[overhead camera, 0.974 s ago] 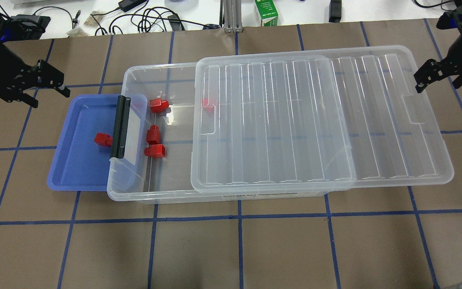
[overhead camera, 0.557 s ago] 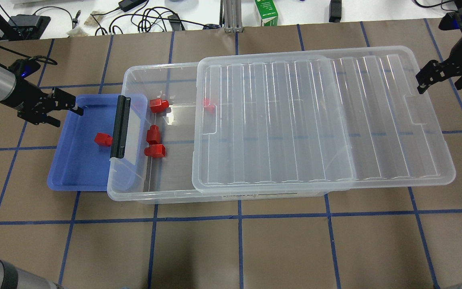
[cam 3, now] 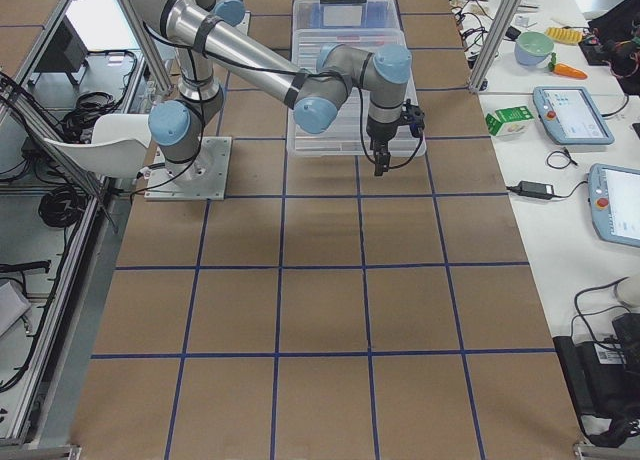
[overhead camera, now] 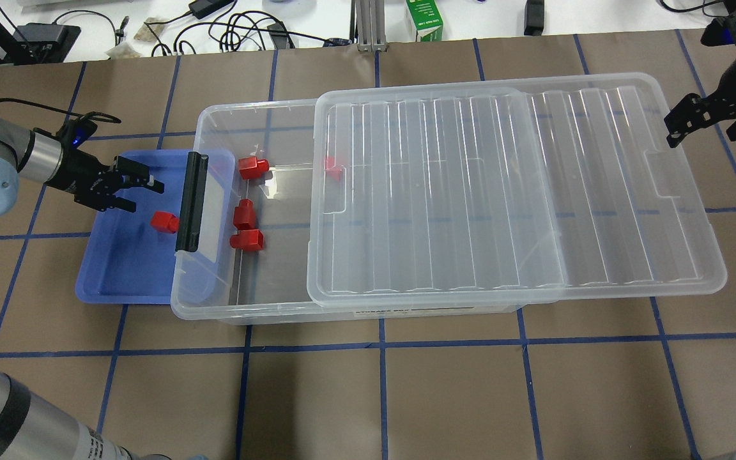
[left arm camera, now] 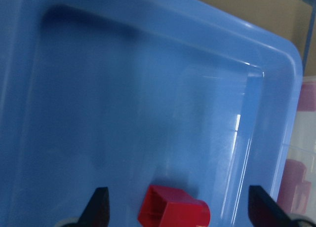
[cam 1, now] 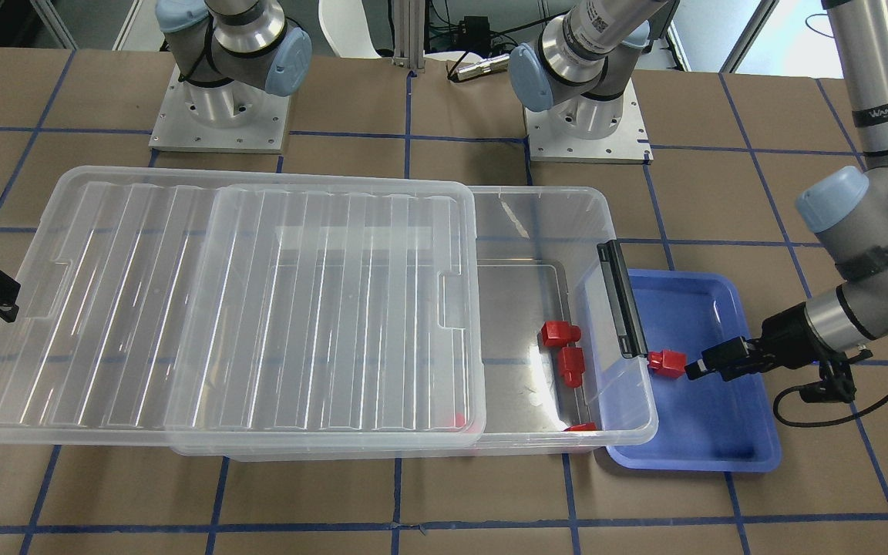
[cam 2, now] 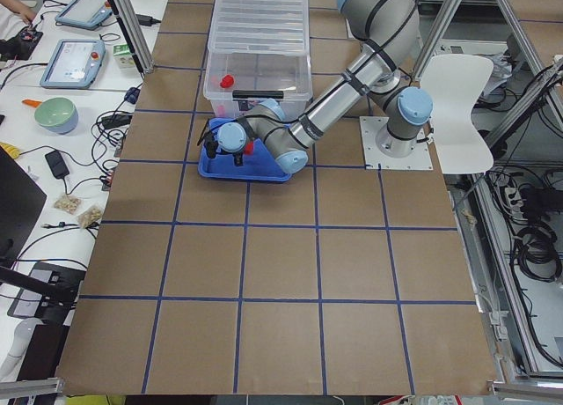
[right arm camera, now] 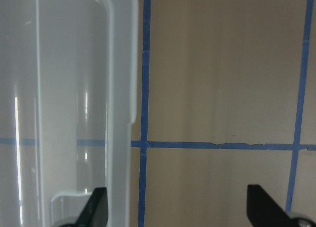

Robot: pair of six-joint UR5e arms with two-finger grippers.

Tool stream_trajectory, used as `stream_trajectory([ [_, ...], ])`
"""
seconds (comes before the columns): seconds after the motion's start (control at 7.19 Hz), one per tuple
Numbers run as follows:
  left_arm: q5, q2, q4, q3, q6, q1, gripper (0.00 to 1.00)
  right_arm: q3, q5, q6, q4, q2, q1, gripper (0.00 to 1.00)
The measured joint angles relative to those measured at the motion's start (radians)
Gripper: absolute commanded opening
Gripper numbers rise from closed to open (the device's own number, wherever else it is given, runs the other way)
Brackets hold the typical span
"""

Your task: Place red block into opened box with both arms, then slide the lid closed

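- Red block: lies on the floor of the blue tray, close to the tray's side nearest the box and just beside the black bar; it is outside the box and untouched by either tool.
- Left gripper: reaches over the blue tray with its fingers spread wide; in the left wrist view the red block sits low between the two fingertips, clear of both; nothing is held.
- Right gripper: fingers spread wide and empty; it hangs just beside the overhanging short end of the lid, near that end's rectangular recess; in the right wrist view one finger shows over the lid's rim and the other over the bare table; whether it touches the lid cannot be told.
- Box: stands lengthwise on the brown, blue-taped table; its black-bar end overlaps the edge of the blue tray.
- Lid: rests on top of the box, slid off toward the robot's right, so that it covers most of the box and juts out past the far short end; the end by the black bar is uncovered.
- Other red blocks: three lie in the uncovered part of the box; a fourth shows dimly through the lid's edge.
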Motion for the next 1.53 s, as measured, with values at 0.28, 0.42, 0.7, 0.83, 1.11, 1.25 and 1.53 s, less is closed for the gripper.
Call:
stream_trajectory([
  [0.28,-0.042,-0.008,0.007,-0.035,0.006,-0.002,1.00,-0.013,0.008,0.005,0.012,-0.021,0.003,1.00],
  [0.42,-0.046,-0.007,0.007,-0.042,0.007,-0.001,1.00,-0.033,0.013,0.010,0.055,-0.063,0.008,1.00],
  [0.7,-0.041,0.003,0.006,-0.047,0.005,0.000,0.53,-0.083,0.019,0.017,0.172,-0.152,0.011,1.00],
  [0.83,-0.038,0.008,0.005,-0.048,0.004,-0.002,0.43,-0.106,0.020,0.024,0.234,-0.195,0.014,1.00],
  [1.11,-0.035,0.010,0.003,-0.050,0.005,-0.005,0.18,-0.135,0.026,0.077,0.310,-0.243,0.047,1.00],
  [1.25,-0.035,0.011,0.003,-0.050,0.006,-0.006,0.14,-0.141,0.043,0.147,0.317,-0.244,0.102,1.00],
  [1.53,-0.035,0.013,0.003,-0.049,0.006,-0.006,0.11,-0.145,0.066,0.361,0.318,-0.227,0.280,1.00],
])
